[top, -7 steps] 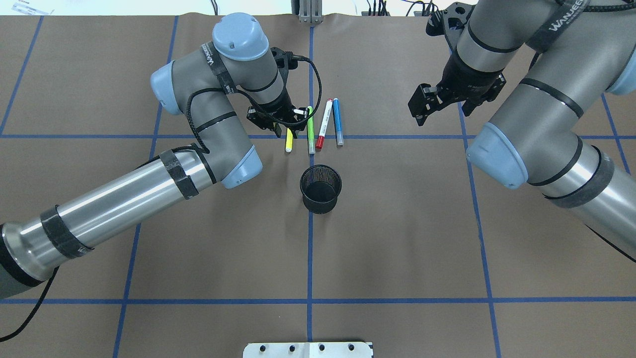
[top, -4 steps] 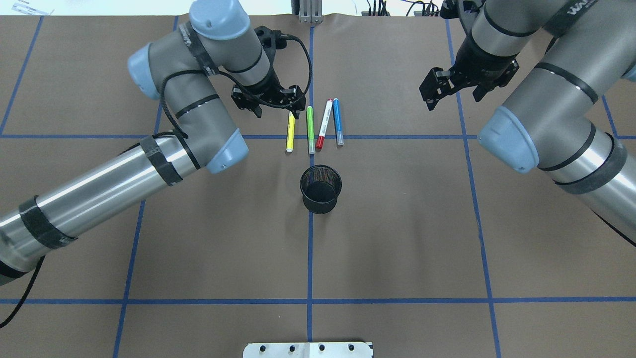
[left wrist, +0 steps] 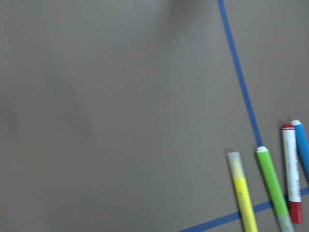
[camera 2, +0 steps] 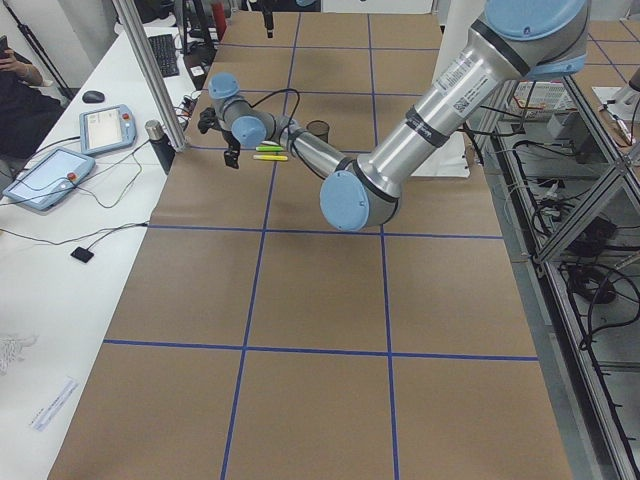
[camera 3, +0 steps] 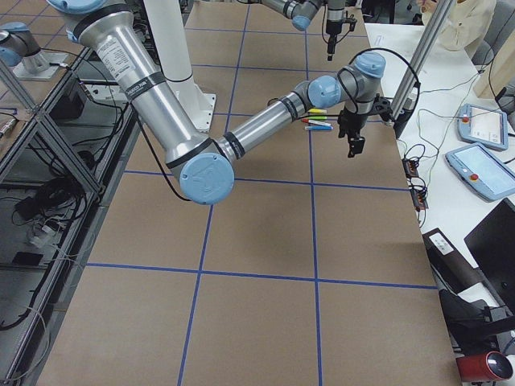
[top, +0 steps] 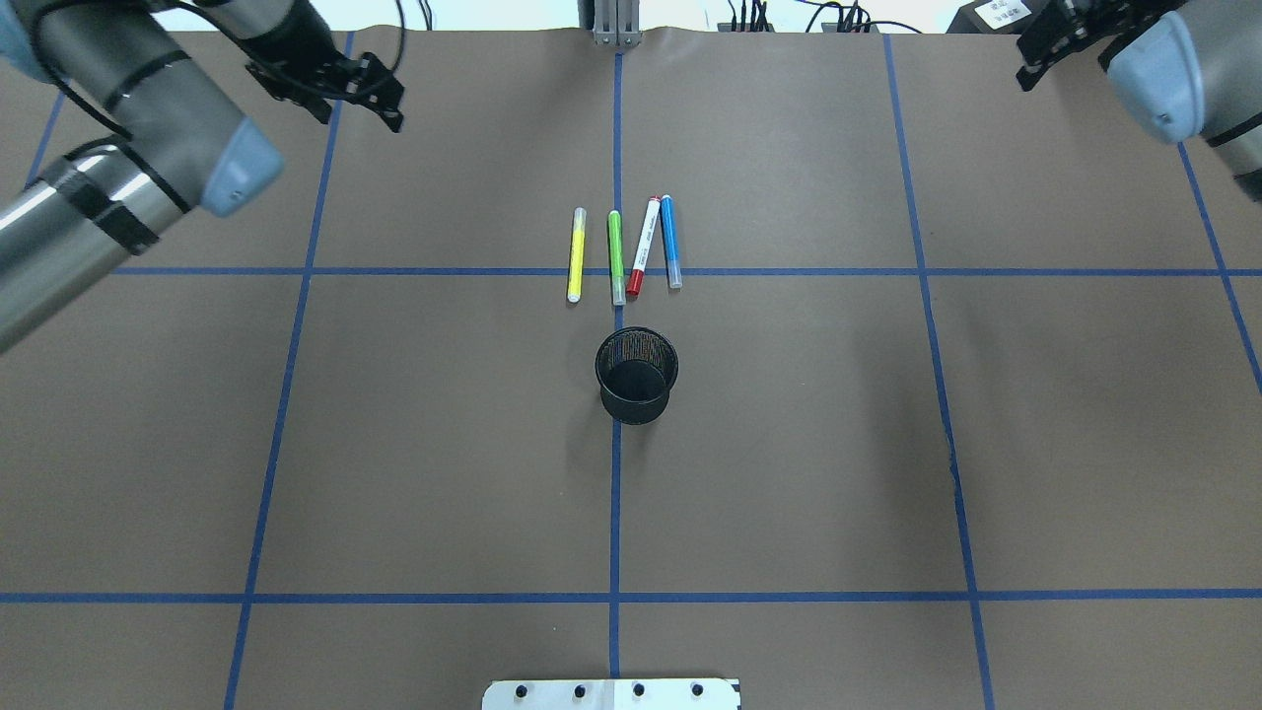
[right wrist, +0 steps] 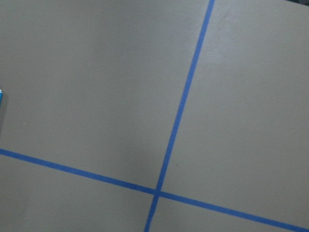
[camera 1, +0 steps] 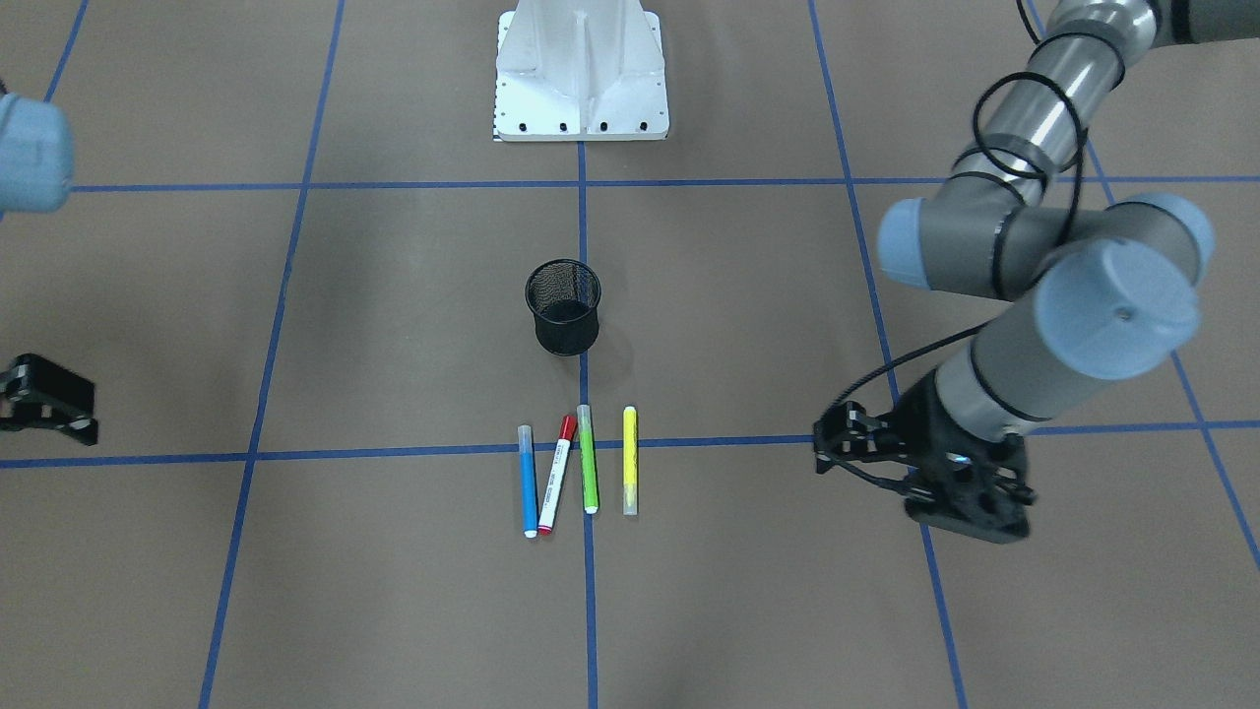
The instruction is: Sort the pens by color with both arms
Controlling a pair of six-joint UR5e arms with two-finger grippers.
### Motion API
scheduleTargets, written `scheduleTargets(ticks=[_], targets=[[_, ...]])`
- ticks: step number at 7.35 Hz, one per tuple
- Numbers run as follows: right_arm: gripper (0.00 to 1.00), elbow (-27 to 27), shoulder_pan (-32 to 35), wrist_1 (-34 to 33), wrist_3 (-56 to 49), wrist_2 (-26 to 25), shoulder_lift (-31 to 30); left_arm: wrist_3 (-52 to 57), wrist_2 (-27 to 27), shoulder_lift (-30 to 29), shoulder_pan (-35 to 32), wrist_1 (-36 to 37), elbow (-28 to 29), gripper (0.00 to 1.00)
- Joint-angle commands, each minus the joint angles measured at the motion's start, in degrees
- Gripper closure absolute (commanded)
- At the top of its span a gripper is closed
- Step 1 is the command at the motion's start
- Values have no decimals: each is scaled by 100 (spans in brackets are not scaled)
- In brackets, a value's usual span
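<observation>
Four pens lie side by side on the brown table: yellow, green, red and blue. In the front-facing view they read blue, red, green, yellow. My left gripper is open and empty, far to the left of the pens; it also shows in the front-facing view. My right gripper is open and empty at the far right corner, partly cut off. The left wrist view shows the yellow pen and green pen.
A black mesh cup stands upright just in front of the pens, on the centre blue tape line. The white base plate sits at the near edge. Blue tape lines grid the table. Tablets and cables lie on the side bench.
My left gripper opened wide and drew back far to the left. My right arm pulled away to the far right corner. The pens stayed put.
</observation>
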Motion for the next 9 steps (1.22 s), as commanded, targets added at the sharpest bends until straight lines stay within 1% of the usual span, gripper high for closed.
scheduleTargets(ticks=[1,2,3,4,5,6,8,9], targets=[[1,-800,832,867,-701,280,-466,1170,-437,1019,-1004,-19,-279,0],[1,-820,1132,869,-1018,298,-755,1949,-578,1660,-1522,-71,-403,0],[1,-820,1378,852,-1126,420,-923,2618,-597,2067,-1997,-80,-412,0],[1,-803,1581,878,-1135,465,-1160,2946,-606,2341,-2359,-80,-386,0],[1,-759,1783,878,-1379,518,-1406,3124,-588,2404,-2589,-2,-369,0],[1,-767,1950,878,-1808,518,-1626,3125,-605,2718,-2748,-27,-421,0],[1,-776,2091,817,-1838,501,-1829,3134,-623,3018,-2951,-97,-482,0],[1,-750,2119,817,-1839,475,-1865,3134,-623,3055,-2995,-72,-552,0]])
